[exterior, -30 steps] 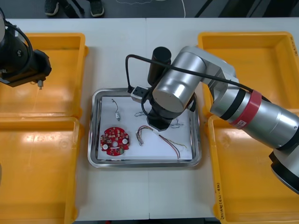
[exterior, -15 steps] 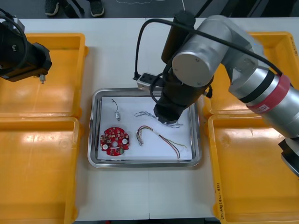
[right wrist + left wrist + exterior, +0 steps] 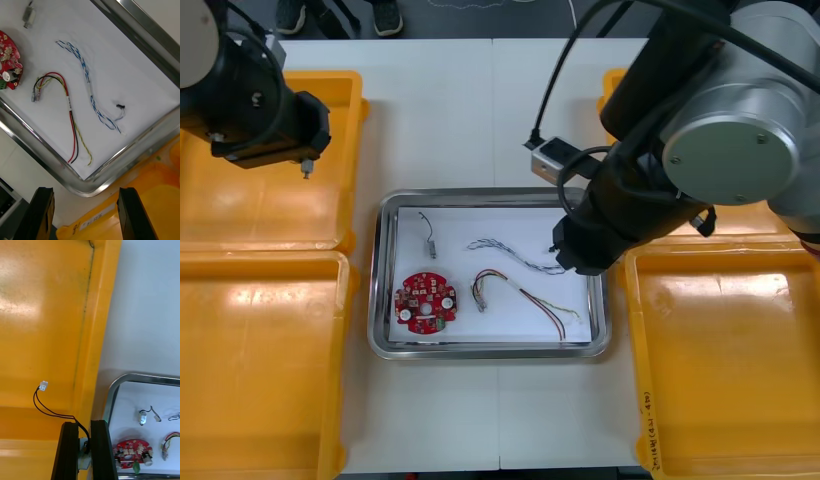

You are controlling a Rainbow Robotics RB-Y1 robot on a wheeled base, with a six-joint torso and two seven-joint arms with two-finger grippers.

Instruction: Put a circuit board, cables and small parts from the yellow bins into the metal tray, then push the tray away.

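The metal tray (image 3: 376,300) lies mid-table, white inside. It holds a round red circuit board (image 3: 426,301), a small metal part (image 3: 431,248), a twisted blue and white cable (image 3: 510,250) and a red and yellow cable (image 3: 520,292). My right gripper (image 3: 88,216) stands open above the tray's right side, nothing between its fingers; the blue and white cable (image 3: 88,84) lies beyond them. My left gripper (image 3: 84,450) hangs over the far left yellow bin (image 3: 45,315), shut on a small metal part whose black cable (image 3: 48,410) loops out to a white plug.
Two yellow bins (image 3: 250,370) flank the tray on the left, two more (image 3: 730,370) on the right. The right arm's bulky elbow hangs over the far right bin (image 3: 620,90). Bare table separates the tray from the bins and the near edge.
My right arm has lifted and swung right, off the tray's middle, uncovering the blue and white cable lying there. My left gripper has moved right across its bin, toward the tray, still holding its part.
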